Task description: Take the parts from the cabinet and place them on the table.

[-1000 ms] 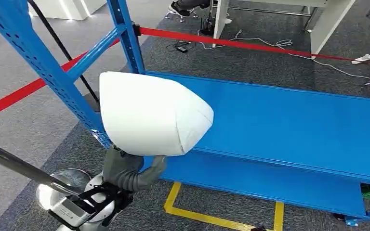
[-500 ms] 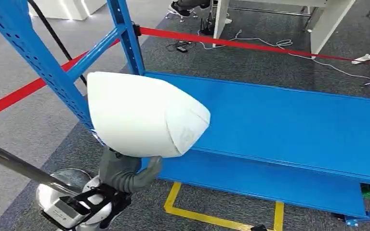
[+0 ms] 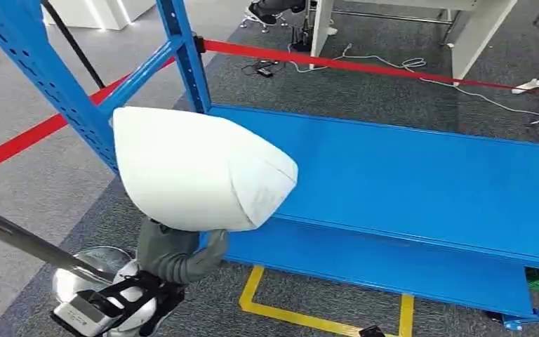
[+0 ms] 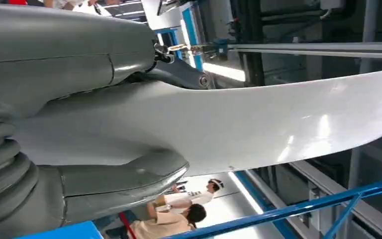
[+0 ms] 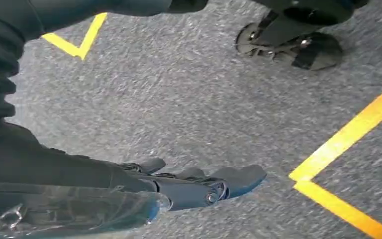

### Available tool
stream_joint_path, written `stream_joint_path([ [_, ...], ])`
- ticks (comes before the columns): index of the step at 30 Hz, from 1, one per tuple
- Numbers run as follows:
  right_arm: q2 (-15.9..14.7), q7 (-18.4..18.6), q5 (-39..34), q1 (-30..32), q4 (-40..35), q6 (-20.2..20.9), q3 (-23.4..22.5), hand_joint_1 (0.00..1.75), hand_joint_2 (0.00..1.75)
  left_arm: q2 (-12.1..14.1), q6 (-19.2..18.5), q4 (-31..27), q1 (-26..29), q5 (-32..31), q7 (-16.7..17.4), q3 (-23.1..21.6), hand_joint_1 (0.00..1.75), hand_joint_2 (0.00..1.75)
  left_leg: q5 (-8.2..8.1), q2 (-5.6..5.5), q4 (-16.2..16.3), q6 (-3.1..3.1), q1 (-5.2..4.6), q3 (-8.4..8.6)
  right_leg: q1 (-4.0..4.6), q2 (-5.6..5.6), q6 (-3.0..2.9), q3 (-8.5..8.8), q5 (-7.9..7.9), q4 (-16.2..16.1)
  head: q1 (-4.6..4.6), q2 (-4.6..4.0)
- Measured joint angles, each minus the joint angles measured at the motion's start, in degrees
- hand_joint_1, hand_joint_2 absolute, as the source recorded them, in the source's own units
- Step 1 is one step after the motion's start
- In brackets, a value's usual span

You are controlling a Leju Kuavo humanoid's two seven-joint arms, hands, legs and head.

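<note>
Grey carpet and a blue shelf lie behind the white part, which is gripped from below by the left hand, long axis running toward the shelf. At the left wrist, the part is clasped between thumb and fingers. Beside the floor, the right hand hangs empty, fingers loosely extended.

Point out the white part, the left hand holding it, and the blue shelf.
white part [image 3: 189, 165], head view, on its broad upper face.
left hand [image 3: 172, 256], head view, on the grey palm under the part.
blue shelf [image 3: 421, 179], head view, on its bare top surface.
</note>
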Motion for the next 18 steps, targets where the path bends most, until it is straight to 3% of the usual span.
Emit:
stream_joint_path([
  [1, 0.0, 0.2, 0.0, 0.0, 0.0, -0.2, 0.0, 0.00, 1.75, 0.0, 0.0, -0.2, 0.0, 0.0, 0.0, 0.0, 1.75, 1.75, 0.34, 0.00, -0.8, 0.29, 0.06, 0.29, 0.16, 0.01, 0.22, 0.25, 0.12, -0.4, 0.00, 0.00],
  [2, 0.0, 0.2, 0.0, 0.0, -0.1, -0.3, 0.0, 0.00, 1.75, -0.2, 0.0, -0.4, 0.1, 0.0, 0.0, 0.1, 1.75, 1.75, 1.21, 0.16, -2.3, 0.22, 0.92, 1.31, 0.11, -0.12, 0.12, 0.14, -0.10, -0.3, 0.00, 0.00],
  [3, -0.1, 0.2, 0.0, 0.0, -0.1, -0.3, 0.0, 0.00, 1.75, -0.3, 0.0, -0.4, 0.1, 0.1, 0.0, 0.2, 1.75, 1.75, 1.35, 0.18, -3.0, 0.41, 0.91, 1.79, 0.45, -0.28, 0.21, -0.47, -1.32, 1.3, 0.28, 0.00],
  [6, -0.3, 3.3, -0.1, -0.1, -0.1, -1.0, 0.0, 0.00, 1.75, -0.4, -0.8, -0.3, 0.5, 0.8, 0.0, 0.4, 1.75, 1.75, 1.31, 0.27, -2.9, 0.52, 1.06, 1.89, 0.16, -0.41, 0.84, -6.77, -7.17, 14.2, 0.41, 0.00],
  [7, -0.3, 5.3, -0.1, 0.0, -0.1, -1.5, -0.1, 0.00, 1.75, -0.4, -1.3, -0.3, 0.6, 1.0, 0.0, 0.5, 1.75, 1.75, 1.23, 0.25, -2.9, 0.41, 1.11, 1.91, 0.16, -0.43, 1.06, -8.06, -7.55, 16.5, 0.44, 0.00],
  [8, -0.3, 7.7, 0.1, 0.1, -0.1, -2.1, -0.1, 0.00, 1.75, -0.4, -1.6, -0.3, 0.7, 1.1, 0.0, 0.6, 1.75, 1.75, 1.08, 0.19, -2.8, 0.19, 1.23, 1.99, 0.10, -0.45, 1.24, -7.98, -6.44, 16.0, 0.46, 0.00],
  [9, -0.3, 9.3, 0.6, 0.0, -0.1, -2.6, -0.1, 0.00, 1.75, -0.4, -1.8, -0.3, 0.8, 1.1, 0.0, 0.6, 1.75, 1.75, 0.87, 0.12, -2.7, -0.13, 1.42, 2.11, 0.00, -0.49, 1.43, -6.63, -4.30, 13.0, 0.44, 0.00],
  [11, -0.4, 13.0, 1.5, -0.1, -0.1, -3.4, -0.1, 0.00, 1.75, -0.6, -2.2, -0.1, 0.8, 1.3, 0.0, 0.8, 1.75, 1.75, -0.04, 0.08, -1.7, -1.26, 1.97, 2.37, -0.56, -0.72, 2.20, -0.99, 1.06, 2.0, 0.48, 0.00],
  [12, -0.3, 14.2, 1.7, -0.3, -0.1, -3.5, -0.1, 0.00, 1.75, -0.7, -2.4, 0.0, 0.8, 1.3, 0.0, 0.9, 1.75, 1.75, -0.40, 0.07, -1.3, -1.76, 1.89, 2.17, -0.24, -0.25, 2.25, -0.39, -0.50, 1.1, 0.52, 0.00],
  [13, -0.2, 14.7, 1.9, -0.2, 0.0, -3.5, -0.1, 0.00, 1.75, -0.9, -2.5, 0.0, 0.8, 1.4, 0.0, 1.0, 1.75, 1.75, -0.82, 0.02, -0.4, -2.15, 1.62, 1.96, -0.38, 0.24, 0.85, -0.06, -0.06, 0.5, 0.59, 0.00],
  [14, -0.2, 15.0, 2.0, -0.2, -0.1, -3.5, -0.1, 0.00, 1.75, -1.0, -2.6, 0.0, 0.8, 1.5, 0.0, 1.0, 1.75, 1.75, -0.66, 0.01, -0.7, -2.27, 1.60, 1.96, -0.29, 0.18, 0.09, -0.31, -0.24, 0.9, 0.39, 0.00],
  [16, -0.3, 15.8, 2.3, -0.2, -0.1, -3.9, -0.1, 0.00, 1.75, -1.1, -2.7, 0.2, 0.8, 1.5, 0.0, 1.0, 1.75, 1.75, -0.65, -0.04, -0.9, -2.50, 1.76, 2.05, -0.07, 0.24, -0.81, -0.58, -0.46, 1.4, 0.33, 0.00],
  [18, -0.3, 18.5, 3.3, -0.2, -0.1, -5.1, 0.0, 0.00, 1.75, -1.2, -2.8, 0.3, 0.8, 1.5, 0.0, 1.0, 1.75, 1.75, -1.89, 0.14, 0.4, -2.97, 1.81, 1.59, -0.19, 0.20, -1.68, -0.34, -0.49, 1.2, 0.09, 0.00],
])
